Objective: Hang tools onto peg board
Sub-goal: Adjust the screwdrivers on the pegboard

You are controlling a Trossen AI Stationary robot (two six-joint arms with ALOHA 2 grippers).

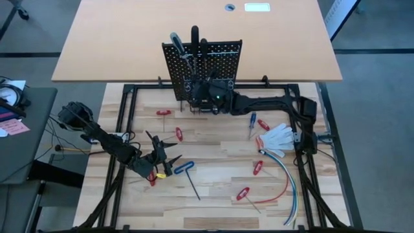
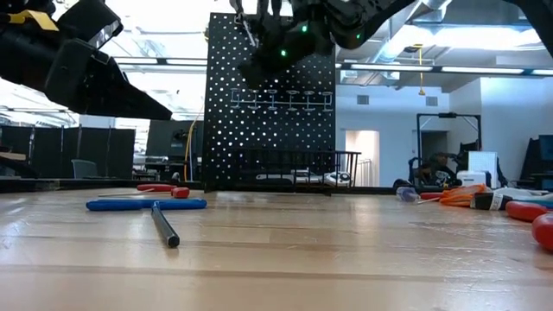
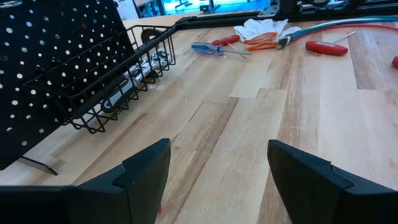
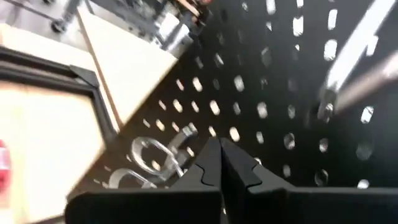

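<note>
The black peg board (image 1: 202, 65) stands upright at the table's far middle, with black-handled screwdrivers (image 1: 194, 37) stuck in its top holders. A silver tool (image 3: 134, 78) lies in its wire basket (image 3: 118, 81). My right gripper (image 4: 221, 163) is shut and empty, close in front of the board's face by the ring holders (image 4: 152, 155); it shows in the high view (image 1: 208, 92). My left gripper (image 3: 217, 177) is open and empty above the near left of the table (image 1: 162, 158). The blue T-handle hex key (image 1: 187, 173) lies flat just right of it.
Red-handled tools (image 1: 179, 134) (image 1: 243, 193) (image 1: 258, 167) lie scattered on the table. A blue screwdriver (image 1: 252, 122), a white glove (image 1: 278, 136) and red, blue and white cables (image 1: 286, 178) lie at the right. A black frame (image 1: 123, 116) borders the table.
</note>
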